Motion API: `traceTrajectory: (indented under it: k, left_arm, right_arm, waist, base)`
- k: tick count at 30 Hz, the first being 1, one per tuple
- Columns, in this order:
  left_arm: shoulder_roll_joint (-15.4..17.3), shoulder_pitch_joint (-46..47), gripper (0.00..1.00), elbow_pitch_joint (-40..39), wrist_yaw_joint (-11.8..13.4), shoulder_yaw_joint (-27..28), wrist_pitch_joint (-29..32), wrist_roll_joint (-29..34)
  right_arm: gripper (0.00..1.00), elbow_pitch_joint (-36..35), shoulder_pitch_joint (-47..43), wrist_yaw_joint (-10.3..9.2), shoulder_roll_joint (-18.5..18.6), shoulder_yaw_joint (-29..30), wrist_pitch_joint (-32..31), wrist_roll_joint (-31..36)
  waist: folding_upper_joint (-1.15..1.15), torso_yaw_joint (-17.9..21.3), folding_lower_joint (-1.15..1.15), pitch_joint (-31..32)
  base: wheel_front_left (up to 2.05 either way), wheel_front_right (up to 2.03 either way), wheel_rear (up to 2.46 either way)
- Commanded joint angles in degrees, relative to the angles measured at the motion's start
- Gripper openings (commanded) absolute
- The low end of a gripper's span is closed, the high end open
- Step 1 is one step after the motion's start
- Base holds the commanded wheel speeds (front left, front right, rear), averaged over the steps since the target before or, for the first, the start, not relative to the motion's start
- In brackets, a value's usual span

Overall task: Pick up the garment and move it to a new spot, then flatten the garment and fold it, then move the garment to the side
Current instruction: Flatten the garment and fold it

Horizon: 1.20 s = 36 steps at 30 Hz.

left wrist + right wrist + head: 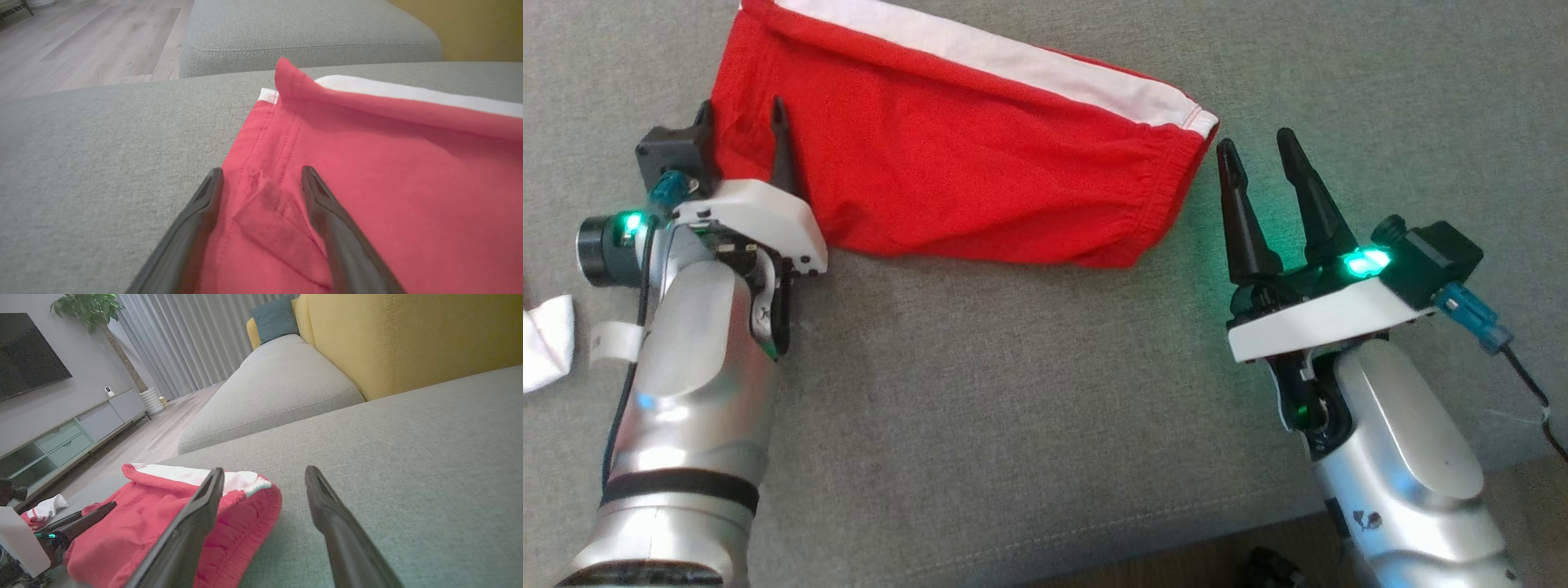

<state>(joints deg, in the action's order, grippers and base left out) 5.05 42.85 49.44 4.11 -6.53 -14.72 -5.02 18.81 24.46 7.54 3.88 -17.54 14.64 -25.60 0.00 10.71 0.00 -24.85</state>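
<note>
Grey cushion (1013,408); garment (947,163) lies left-to-right, gathered end rightward; left gripper (261,171) and right gripper (1255,143) gape wide.

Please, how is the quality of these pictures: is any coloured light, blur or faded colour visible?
Head view: sharp; a green lamp by the right gripper tints the grey sofa cushion. Left wrist view: the red garment looks faded to pink; the left gripper shows fingers blurred toward the bottom edge. Right wrist view: the scene stands tilted; the near fingers are soft.
</note>
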Motion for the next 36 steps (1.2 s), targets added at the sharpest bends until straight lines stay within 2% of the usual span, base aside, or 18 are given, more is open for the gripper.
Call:
traceTrajectory:
  k: [1,10,13,14,15,16,23,34,35,36]
  left_arm:
    - [1.26,-0.90,1.00,-0.06,0.53,1.63,-0.28,-0.26]
    - [2.60,-1.56,1.00,3.99,3.36,2.91,-0.28,-0.37]
    - [2.37,-1.90,1.00,6.61,3.22,3.26,-0.28,-1.12]
    - [2.26,-1.94,0.74,7.60,2.99,3.26,-0.28,-1.34]
    - [2.11,-1.96,0.24,8.52,2.68,3.27,-0.28,-1.60]
    - [1.97,-2.00,0.00,9.31,2.33,3.15,-0.28,-1.74]
    - [0.44,-4.32,0.00,10.24,1.08,3.72,-0.28,-3.66]
    - [-1.88,-15.36,0.00,1.01,1.46,4.22,-0.28,-5.98]
    - [-1.96,-16.30,0.34,-0.30,1.59,4.00,-0.28,-5.97]
    - [-2.02,-17.18,0.83,-1.68,1.66,3.74,-0.28,-5.96]
  right_arm:
    - [1.00,-2.10,-0.91,-0.05,-1.00,-0.55,0.36,0.46]
    - [1.00,-2.46,-1.48,-0.05,-1.00,-0.32,0.36,0.00]
    - [1.00,-2.37,-1.84,-0.05,-1.00,-0.28,0.36,-0.11]
    - [1.00,-2.32,-1.98,-0.05,-1.00,-0.31,0.36,-0.14]
    - [1.00,-2.25,-2.13,-0.05,-1.00,-0.36,0.36,-0.15]
    - [1.00,-2.17,-2.29,-0.05,-1.00,-0.40,0.36,-0.14]
    - [1.00,-0.66,-3.65,-0.05,-1.00,0.19,0.36,0.78]
    - [1.00,2.61,-7.01,-0.05,-1.01,1.60,0.36,2.68]
    - [1.00,2.77,-7.12,-0.05,-1.01,1.69,0.36,2.79]
    - [1.00,2.92,-7.22,-0.05,-1.01,1.72,0.36,2.88]
  waist:
    - [0.00,0.17,0.00,0.00]
    - [0.00,1.11,0.00,0.54]
    - [0.00,1.08,0.00,0.96]
    - [0.00,1.04,0.00,1.16]
    - [0.00,0.98,0.00,1.39]
    - [0.00,0.88,0.00,1.67]
    - [0.00,-0.49,0.00,5.14]
    - [0.00,-3.99,0.00,11.23]
    - [0.00,-4.30,0.00,11.43]
    - [0.00,-4.60,0.00,11.60]
  base:
    - [0.00,0.00,0.00]
    - [0.00,0.00,0.00]
    - [0.00,0.00,0.00]
    - [0.00,0.00,0.00]
    - [0.00,0.00,0.00]
    - [0.00,0.00,0.00]
    - [0.00,0.00,0.00]
    - [0.00,0.00,0.00]
    - [0.00,0.00,0.00]
    - [0.00,0.00,0.00]
